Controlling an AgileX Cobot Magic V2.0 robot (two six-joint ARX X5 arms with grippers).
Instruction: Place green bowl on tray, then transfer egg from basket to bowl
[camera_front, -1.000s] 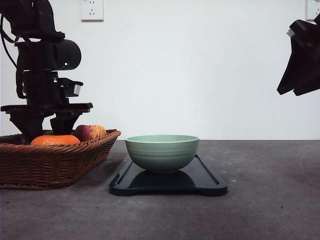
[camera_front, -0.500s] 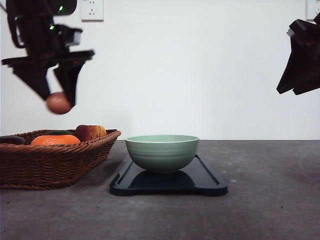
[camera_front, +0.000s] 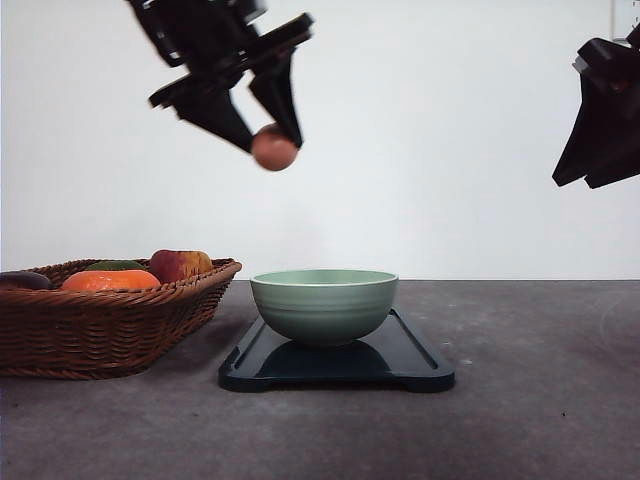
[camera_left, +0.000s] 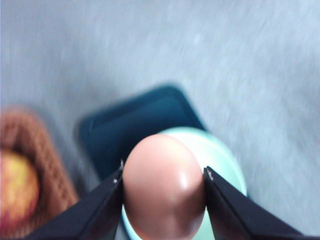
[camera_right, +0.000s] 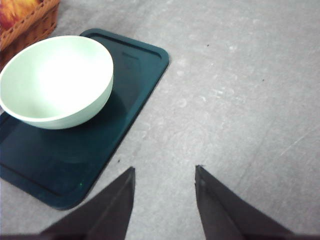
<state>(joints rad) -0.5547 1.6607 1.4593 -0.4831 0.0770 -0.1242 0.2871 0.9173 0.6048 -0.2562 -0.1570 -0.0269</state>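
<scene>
Pinching one smooth brown egg (camera_front: 273, 148) between its two dark tapered fingers, the left gripper (camera_front: 268, 133) hangs high at about 11 o'clock from the green bowl (camera_front: 324, 305).

In the left wrist view the egg (camera_left: 164, 186) sits clamped over the bowl's pale rim. One round, faintly ridged sage bowl, holding nothing, stands on one flat dark rectangular tray (camera_front: 420, 362) with rounded corners. At the bowl's 9 o'clock, one woven wicker basket (camera_front: 110, 330) holds an orange fruit (camera_front: 110, 281), a reddish apple (camera_front: 180, 264) and darker items. The right gripper (camera_right: 165, 185), jaws spread and holding nothing, hovers over grey tabletop (camera_right: 250, 90).
</scene>
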